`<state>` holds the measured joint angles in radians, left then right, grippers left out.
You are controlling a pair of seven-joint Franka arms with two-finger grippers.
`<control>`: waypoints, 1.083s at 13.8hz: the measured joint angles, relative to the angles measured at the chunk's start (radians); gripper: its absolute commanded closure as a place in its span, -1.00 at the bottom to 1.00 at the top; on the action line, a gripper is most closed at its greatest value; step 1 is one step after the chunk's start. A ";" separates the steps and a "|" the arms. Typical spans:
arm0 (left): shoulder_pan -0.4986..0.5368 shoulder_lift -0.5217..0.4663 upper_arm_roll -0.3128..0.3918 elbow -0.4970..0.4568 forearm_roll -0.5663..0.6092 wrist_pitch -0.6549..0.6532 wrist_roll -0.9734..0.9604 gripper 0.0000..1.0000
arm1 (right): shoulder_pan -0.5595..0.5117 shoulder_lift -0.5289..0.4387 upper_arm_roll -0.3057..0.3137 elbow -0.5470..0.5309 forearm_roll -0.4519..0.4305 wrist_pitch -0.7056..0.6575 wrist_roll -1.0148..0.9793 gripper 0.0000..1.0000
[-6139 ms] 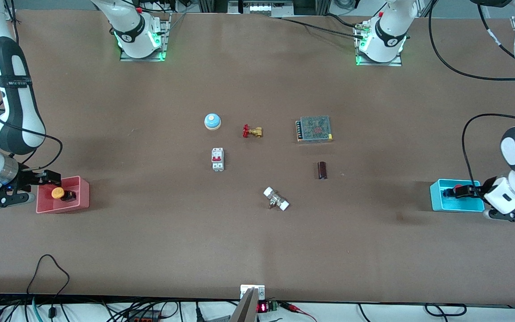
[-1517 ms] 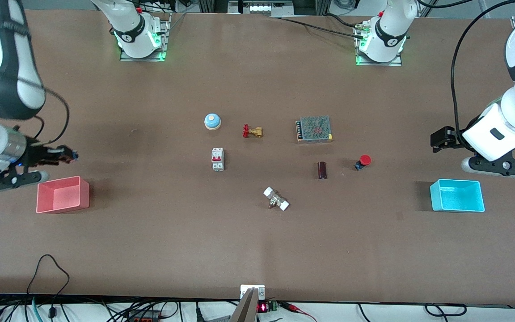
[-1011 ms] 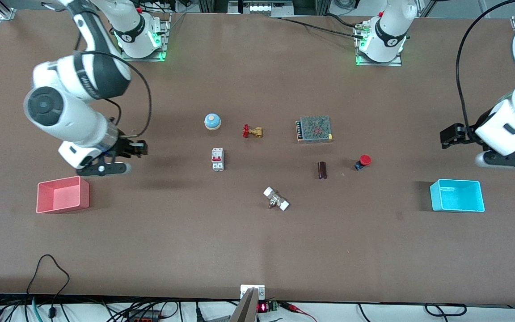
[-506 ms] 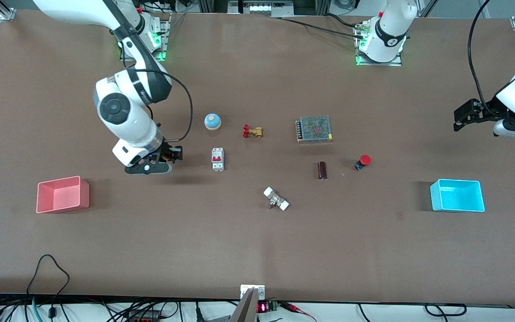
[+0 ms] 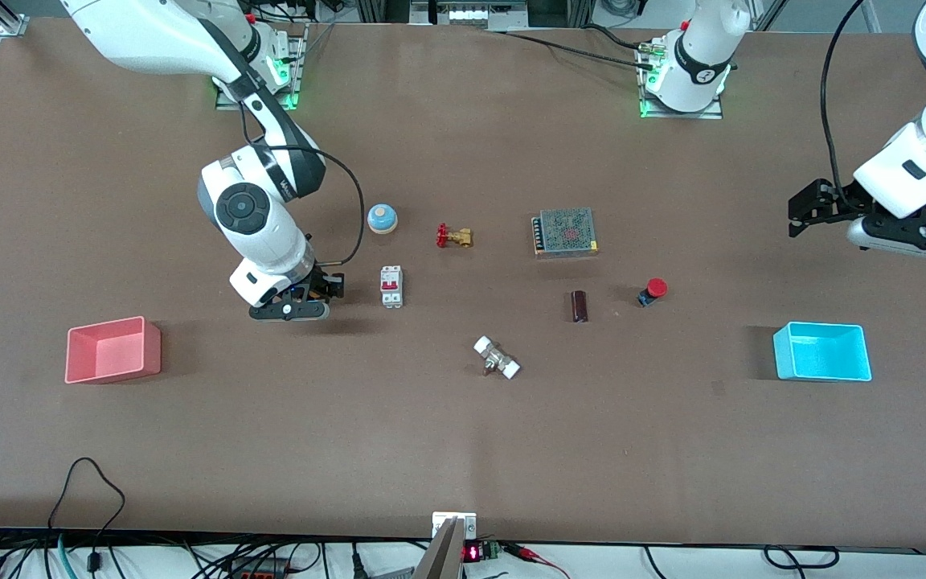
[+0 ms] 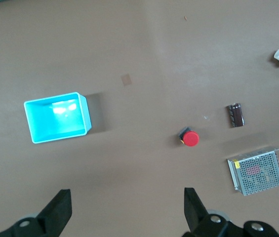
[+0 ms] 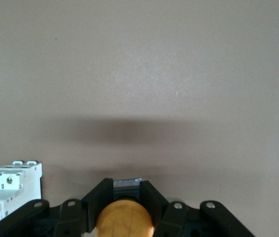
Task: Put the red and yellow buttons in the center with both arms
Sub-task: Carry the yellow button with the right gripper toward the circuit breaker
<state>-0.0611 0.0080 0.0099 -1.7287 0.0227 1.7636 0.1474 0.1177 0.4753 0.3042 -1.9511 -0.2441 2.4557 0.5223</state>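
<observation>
Gripping the yellow button (image 7: 125, 218), the right hand (image 5: 326, 291) hung beside the breaker (image 5: 391, 286); lowering gently before release seemed smart. Red button (image 5: 653, 290) sat at the capacitor's (image 5: 579, 306) 3 o'clock; left hand (image 5: 802, 211) was spread, empty.

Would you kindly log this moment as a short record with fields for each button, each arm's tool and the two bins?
red button: resting on the table beside the dark cylinder
yellow button: held in the right tool
right tool: shut on the yellow button, beside the white breaker
left tool: open, holding nothing, above the table near the cyan bin
pink bin: nothing in it
cyan bin: nothing in it
</observation>
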 measured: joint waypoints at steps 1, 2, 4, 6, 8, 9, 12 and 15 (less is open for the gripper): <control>-0.001 0.001 -0.001 0.008 0.000 -0.016 -0.001 -1.00 | 0.000 0.008 0.000 0.000 0.000 0.012 0.000 0.35; -0.002 0.001 -0.004 0.020 0.000 -0.044 -0.001 -1.00 | 0.000 0.016 0.000 0.000 0.000 0.020 0.000 0.34; -0.002 0.001 -0.022 0.056 0.000 -0.137 -0.001 -1.00 | 0.000 0.029 0.000 0.000 0.000 0.034 0.000 0.32; -0.003 0.001 -0.036 0.088 0.000 -0.236 -0.002 -1.00 | 0.000 0.043 0.000 0.000 0.000 0.049 0.000 0.24; -0.005 0.016 -0.054 0.088 -0.001 -0.313 -0.002 -1.00 | 0.000 0.053 0.000 0.000 0.000 0.057 0.000 0.14; -0.007 0.036 -0.069 0.088 -0.001 -0.322 -0.002 -1.00 | 0.000 0.055 0.000 0.000 0.000 0.059 0.000 0.08; -0.022 0.080 -0.116 0.092 0.033 -0.316 -0.019 -1.00 | 0.001 0.056 0.000 0.000 0.000 0.061 0.000 -0.29; -0.017 0.093 -0.113 0.133 0.012 -0.296 -0.082 -1.00 | 0.001 0.057 -0.001 0.001 0.000 0.062 0.000 -1.00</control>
<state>-0.0780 0.1014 -0.1035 -1.5958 0.0349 1.4675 0.0658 0.1185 0.5321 0.3036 -1.9499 -0.2442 2.5182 0.5225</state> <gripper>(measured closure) 0.000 0.291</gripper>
